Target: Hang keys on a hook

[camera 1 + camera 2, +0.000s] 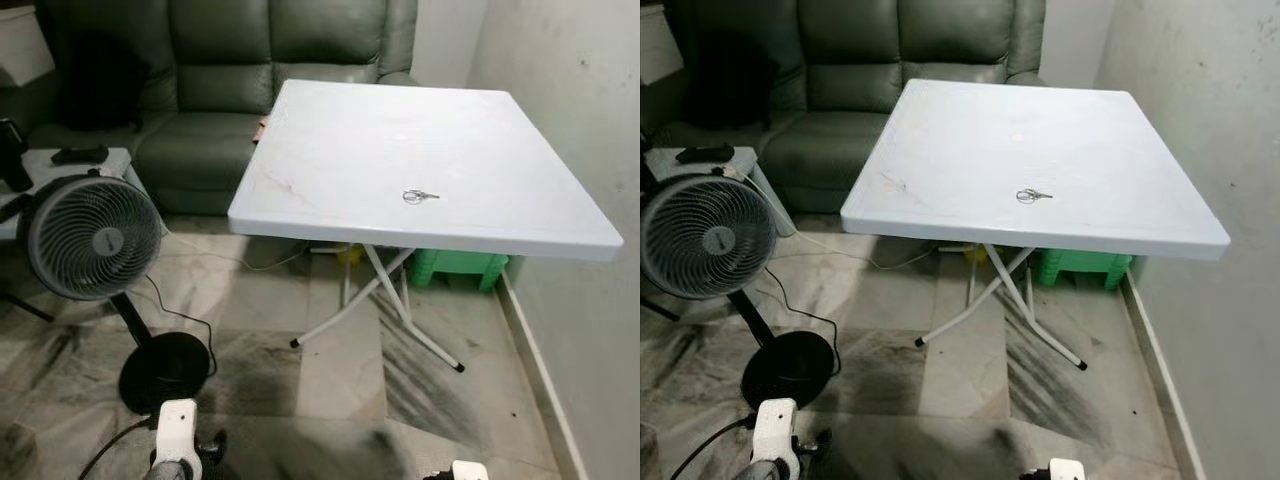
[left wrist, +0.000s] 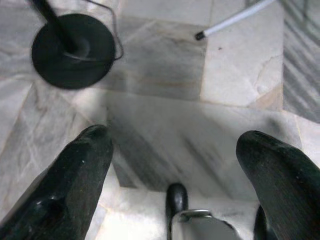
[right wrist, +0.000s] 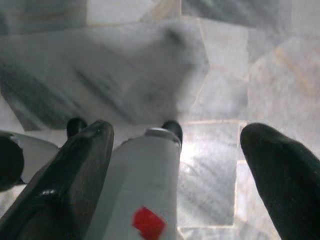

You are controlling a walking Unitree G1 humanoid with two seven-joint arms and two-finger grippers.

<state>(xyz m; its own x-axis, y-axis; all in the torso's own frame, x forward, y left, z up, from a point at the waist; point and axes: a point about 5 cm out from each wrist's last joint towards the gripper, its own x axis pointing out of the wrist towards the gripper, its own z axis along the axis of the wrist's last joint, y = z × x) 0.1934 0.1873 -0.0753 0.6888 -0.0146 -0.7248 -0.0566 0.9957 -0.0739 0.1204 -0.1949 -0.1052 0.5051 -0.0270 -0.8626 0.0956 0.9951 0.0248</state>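
One small bunch of keys [image 1: 419,196], thin metal on a ring, lies flat on a smooth white square folding table [image 1: 330,130], toward its near edge, well ahead of and above both pincers, which hang low over the floor. Two pincers are in view from the wrist cameras: the left gripper [image 2: 175,165] stands with its two rounded, matte black fingers [image 2: 75,180] spread wide apart and nothing between them, pointed down at grey-veined marble tiles [image 2: 165,100]; the right gripper [image 3: 175,170] is likewise spread open and empty, its black fingers [image 3: 65,185] framing a white cylindrical limb with a red mark [image 3: 142,190] on it. Beyond the left gripper's fingertips sit one round black fan base [image 2: 72,50], glossy and disc-shaped with a cord looping beside it, and one white tubular table leg capped with a black foot [image 2: 200,35]. From the head camera, one pedestal fan [image 1: 92,237] with a circular grey wire grille stands ahead of the left gripper, and the table's crossed white metal legs [image 1: 385,300] rise ahead of the right. One green plastic stool [image 1: 455,267] sits under the table by the scuffed white wall [image 1: 570,120]. One dark green leather sofa [image 1: 220,90], padded and creased, sits beyond the table's far side.
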